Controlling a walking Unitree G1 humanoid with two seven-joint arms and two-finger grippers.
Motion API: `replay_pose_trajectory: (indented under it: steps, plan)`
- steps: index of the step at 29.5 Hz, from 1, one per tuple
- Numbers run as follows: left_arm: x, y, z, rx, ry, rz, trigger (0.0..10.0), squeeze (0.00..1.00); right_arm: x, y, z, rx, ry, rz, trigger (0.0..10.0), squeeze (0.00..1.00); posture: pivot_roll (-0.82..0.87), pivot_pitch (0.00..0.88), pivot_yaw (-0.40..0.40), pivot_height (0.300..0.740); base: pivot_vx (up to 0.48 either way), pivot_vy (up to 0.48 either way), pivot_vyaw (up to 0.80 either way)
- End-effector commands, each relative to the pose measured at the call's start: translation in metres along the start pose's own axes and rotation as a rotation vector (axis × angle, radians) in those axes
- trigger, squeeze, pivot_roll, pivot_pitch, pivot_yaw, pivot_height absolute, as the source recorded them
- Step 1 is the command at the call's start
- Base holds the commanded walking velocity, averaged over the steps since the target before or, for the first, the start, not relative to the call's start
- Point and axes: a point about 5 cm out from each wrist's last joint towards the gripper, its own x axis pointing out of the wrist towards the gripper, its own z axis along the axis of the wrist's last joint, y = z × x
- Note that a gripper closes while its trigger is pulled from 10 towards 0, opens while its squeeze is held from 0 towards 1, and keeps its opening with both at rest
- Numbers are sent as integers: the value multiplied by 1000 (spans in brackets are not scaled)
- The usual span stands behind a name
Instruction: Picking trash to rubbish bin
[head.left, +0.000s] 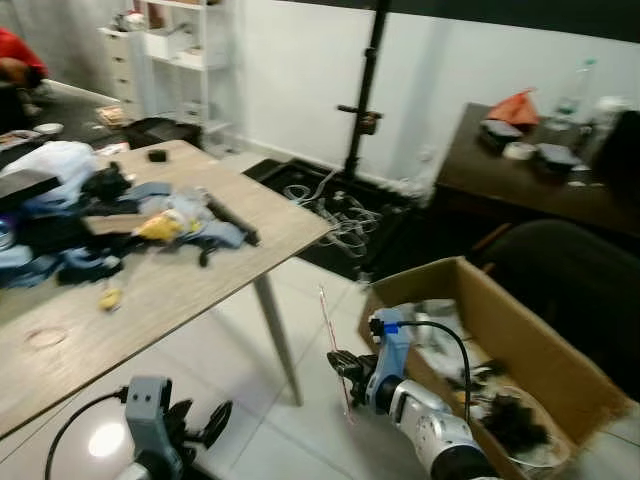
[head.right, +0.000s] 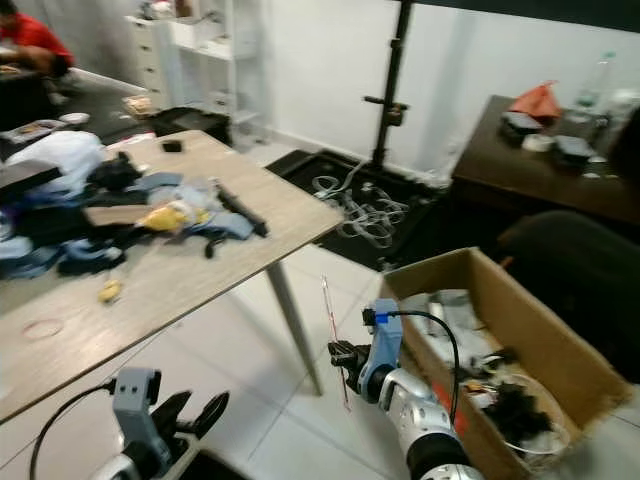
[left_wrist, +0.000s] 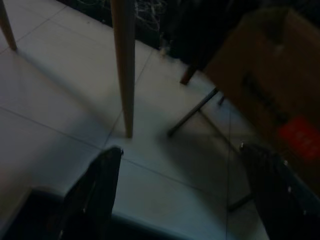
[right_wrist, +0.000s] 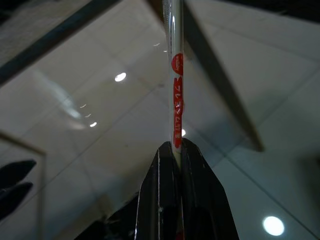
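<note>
The right gripper (right_wrist: 175, 150) is clamped on a thin, pale wrapped stick (right_wrist: 176, 85) with red printing down its sleeve — it looks like a packet of chopsticks or a straw, though I can't read it. Both black fingers press flat against it from either side, and the stick stands roughly upright in the grip, above the white floor tiles (head.left: 230, 360) in front of the robot, just beside the near end of the cardboard box (head.left: 545, 365).

The left gripper (head.left: 195, 425) hangs low over the tiles below the table edge with its fingers spread apart and nothing between them.

That open cardboard box appears to be serving as the bin. It sits raised off the floor to the robot's right and already holds a heap of stuff — pale wrappers, dark tangled bits, something clear near the front. So some collecting seems done, and this piece is picked but not yet dropped; I'd judge the arm has to swing right and over the box wall before letting go.

Plenty looks left. The wooden table (head.left: 200, 285) on the left carries a jumble of dark clothes, a white bag, a yellow wrapper (head.left: 160, 227) and a small yellow scrap (head.left: 110, 297) near its edge. Which of that counts as trash I can't say from here.
</note>
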Motion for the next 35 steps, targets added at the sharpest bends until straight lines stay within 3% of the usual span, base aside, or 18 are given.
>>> replay_pose_trajectory:
  steps: [1,4,8,13,19,30,33,34,35]
  plan:
    - [-11,11,-19,10,83,84,10000,0,-9,-6,-30,9,97,-54,10000,0,-9,114,-35,740,0,0,-781]
    - [-24,22,-41,-28,167,186,10000,0,-27,-22,-61,14,201,-171,10000,0,-7,113,-38,740,0,0,-781]
    - [-35,29,-56,-77,221,260,10000,0,-49,-37,-86,27,280,-283,10000,0,-7,115,-39,740,0,0,-781]
    - [-36,30,-58,-85,220,268,10000,0,-54,-41,-90,39,279,-311,10000,0,-12,117,-37,740,0,0,-781]
    - [-26,20,-59,-78,218,219,10000,0,-53,-53,-68,32,166,-361,10000,0,-34,116,-25,740,0,0,-781]
    - [8,-6,-26,-62,48,-65,10000,0,-47,-65,-26,3,14,-403,10000,0,-54,116,-16,740,0,0,-781]
    - [13,-17,-11,-76,-25,-239,10000,0,-48,-73,-7,-15,-48,-422,10000,0,-62,117,-12,740,0,0,-781]
    - [13,-17,-11,-76,-25,-239,10000,0,-48,-73,-7,-15,-48,-422,10000,0,-62,117,-12,740,0,0,-781]
    - [14,-21,-2,-79,-51,-336,10000,0,-49,-76,4,-29,-79,-430,10000,0,-65,120,-11,740,0,0,-781]
